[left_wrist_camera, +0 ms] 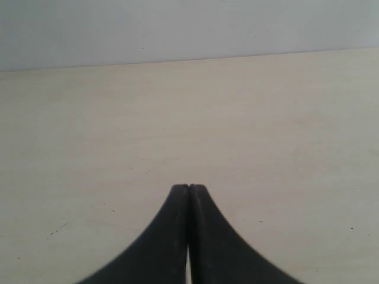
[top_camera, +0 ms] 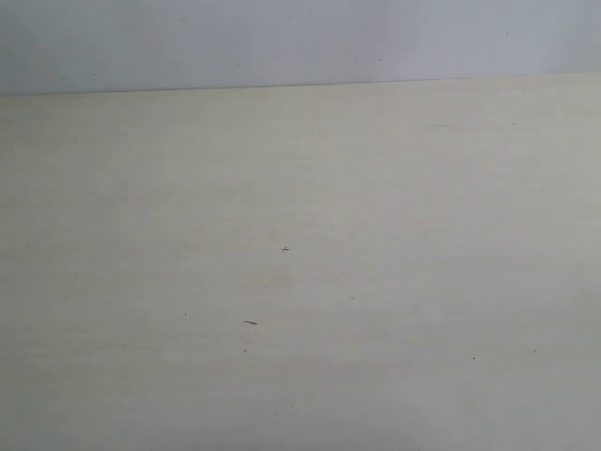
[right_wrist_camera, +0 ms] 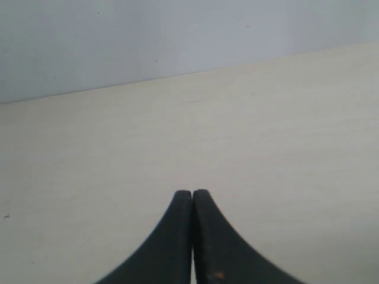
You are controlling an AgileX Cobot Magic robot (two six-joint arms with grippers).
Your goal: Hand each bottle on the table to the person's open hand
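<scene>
The pale beige table (top_camera: 300,282) fills the exterior view, bare except for a few tiny dark specks. No bottles and no hand show in any view. In the left wrist view my left gripper (left_wrist_camera: 189,187) is shut, its two black fingers pressed together over the table (left_wrist_camera: 266,130) with nothing between them. The right wrist view shows my right gripper (right_wrist_camera: 192,192) shut in the same way above the table (right_wrist_camera: 266,130), holding nothing. Neither arm appears in the exterior view.
A plain grey-white wall (top_camera: 282,38) rises behind the table's far edge (top_camera: 300,86). A short dark mark (top_camera: 250,322) and a small cross-shaped speck (top_camera: 285,249) lie on the surface.
</scene>
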